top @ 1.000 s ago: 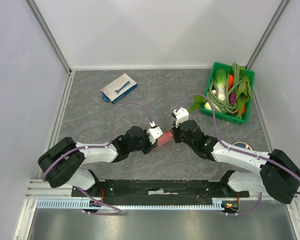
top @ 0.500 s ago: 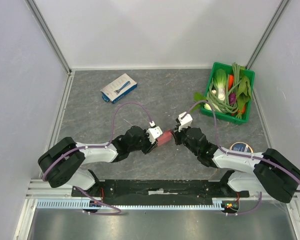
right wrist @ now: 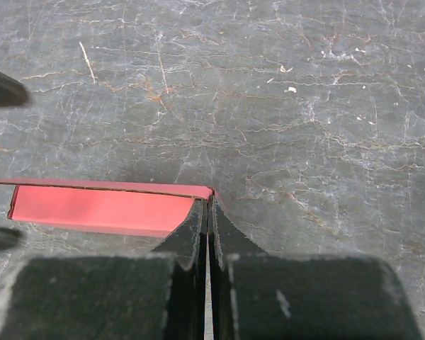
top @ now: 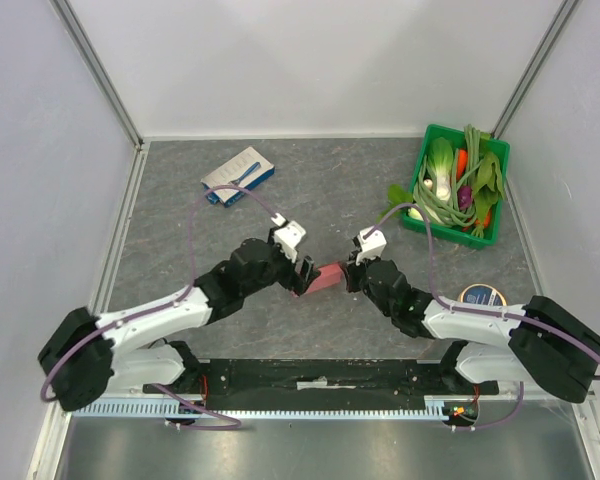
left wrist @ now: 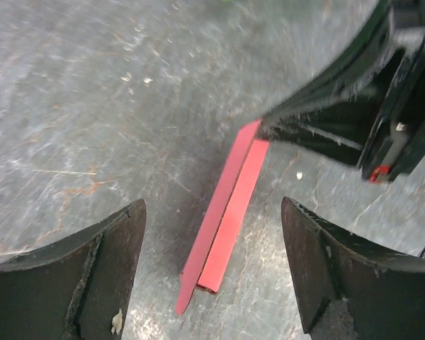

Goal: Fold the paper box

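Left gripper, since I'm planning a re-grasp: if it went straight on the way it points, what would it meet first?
The pink-red paper box, lying ahead between the open fingers of the left gripper; behind it the right gripper pinches its far end. Depth is unclear.

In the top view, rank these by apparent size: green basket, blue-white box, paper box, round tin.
1. green basket
2. blue-white box
3. paper box and round tin: these look alike and both are partly hidden, so they are not ranked.
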Controlling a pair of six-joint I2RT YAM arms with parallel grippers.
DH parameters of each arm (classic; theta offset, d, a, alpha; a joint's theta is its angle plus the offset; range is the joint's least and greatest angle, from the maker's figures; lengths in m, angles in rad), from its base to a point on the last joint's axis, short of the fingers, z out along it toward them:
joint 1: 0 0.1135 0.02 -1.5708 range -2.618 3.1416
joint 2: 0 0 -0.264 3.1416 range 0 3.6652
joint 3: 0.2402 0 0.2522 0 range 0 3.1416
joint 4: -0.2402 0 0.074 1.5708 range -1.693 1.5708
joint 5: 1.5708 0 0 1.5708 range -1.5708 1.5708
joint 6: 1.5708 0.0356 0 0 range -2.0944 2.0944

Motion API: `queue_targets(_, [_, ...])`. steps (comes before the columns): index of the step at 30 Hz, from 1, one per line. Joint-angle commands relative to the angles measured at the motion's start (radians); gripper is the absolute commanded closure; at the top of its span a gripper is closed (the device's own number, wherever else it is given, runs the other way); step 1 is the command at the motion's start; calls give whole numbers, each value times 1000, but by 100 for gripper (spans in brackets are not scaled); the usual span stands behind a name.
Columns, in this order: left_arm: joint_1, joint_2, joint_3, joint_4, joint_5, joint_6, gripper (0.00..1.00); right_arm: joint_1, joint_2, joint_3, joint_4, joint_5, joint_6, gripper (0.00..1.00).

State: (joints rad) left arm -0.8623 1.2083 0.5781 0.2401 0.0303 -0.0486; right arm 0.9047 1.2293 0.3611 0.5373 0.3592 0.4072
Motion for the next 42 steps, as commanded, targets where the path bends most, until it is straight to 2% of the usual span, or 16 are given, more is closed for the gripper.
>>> queue_targets(1, [38, -177, 65, -221, -115, -218, 18, 23, 30, 35, -177, 66, 83, 100])
queue_targets(3, [89, -210, 94, -326, -86, -310, 22, 28, 33, 50, -209, 72, 94, 100])
queue_targets(4, [110, -220, 103, -429, -57, -333, 23, 31, 36, 59, -224, 76, 99, 100])
queue_targets(5, [159, -220, 112, -470, 29, -358, 25, 33, 38, 68, -238, 80, 102, 100])
queue_targets(8, [218, -155, 158, -600, 166, -321, 27, 40, 42, 72, -243, 84, 108, 100])
queue_targets(9, [227, -130, 186, -617, 189, -298, 36, 40, 44, 70, -240, 83, 108, 100])
queue_targets(11, [230, -86, 218, -668, 183, -228, 44, 40, 47, 67, -228, 73, 111, 100])
queue_targets(15, [230, -33, 272, -680, 209, -120, 44, 42, 53, 78, -235, 67, 107, 100])
queue_targets(20, [223, -50, 287, -693, 258, -36, 44, 42, 41, 81, -243, 63, 102, 100])
queue_targets(25, [177, -17, 318, -722, 226, 22, 47, 42, 42, 78, -238, 57, 107, 100])
queue_targets(27, [148, 13, 354, -742, 192, 47, 59, 43, 41, 76, -238, 58, 108, 100])
queue_targets(32, [137, 66, 402, -795, 155, 136, 59, 43, 30, 72, -238, 57, 107, 100])
queue_targets(42, [121, 138, 414, -821, 88, 153, 61, 43, 32, 70, -229, 50, 105, 100])
